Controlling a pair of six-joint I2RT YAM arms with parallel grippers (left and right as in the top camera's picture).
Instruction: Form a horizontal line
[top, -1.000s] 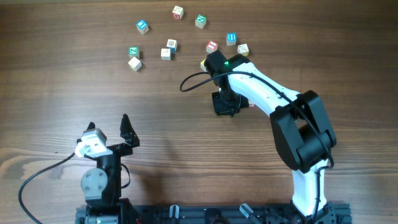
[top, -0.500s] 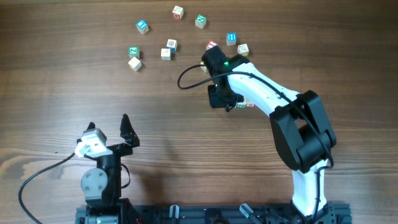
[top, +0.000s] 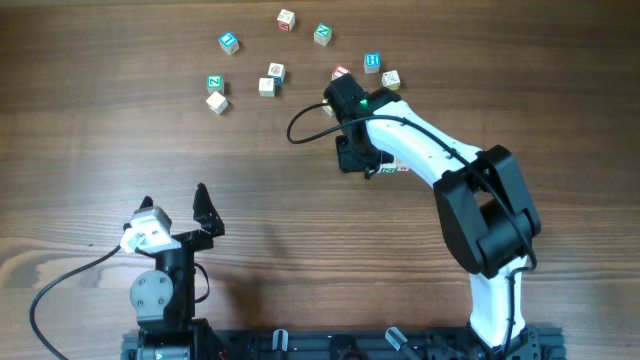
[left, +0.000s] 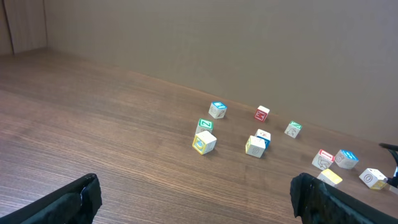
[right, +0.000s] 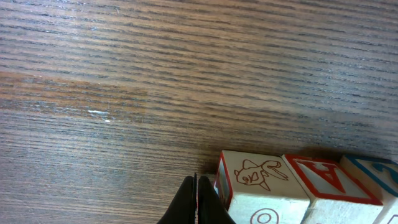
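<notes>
Several loose cubes (top: 266, 86) beyond right arm (top: 430, 150); horizontal line (right: 261, 177) half-hidden.

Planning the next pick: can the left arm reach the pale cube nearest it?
Probably yes: the left tool is open, and only bare table lies between it and the pale cube.
</notes>
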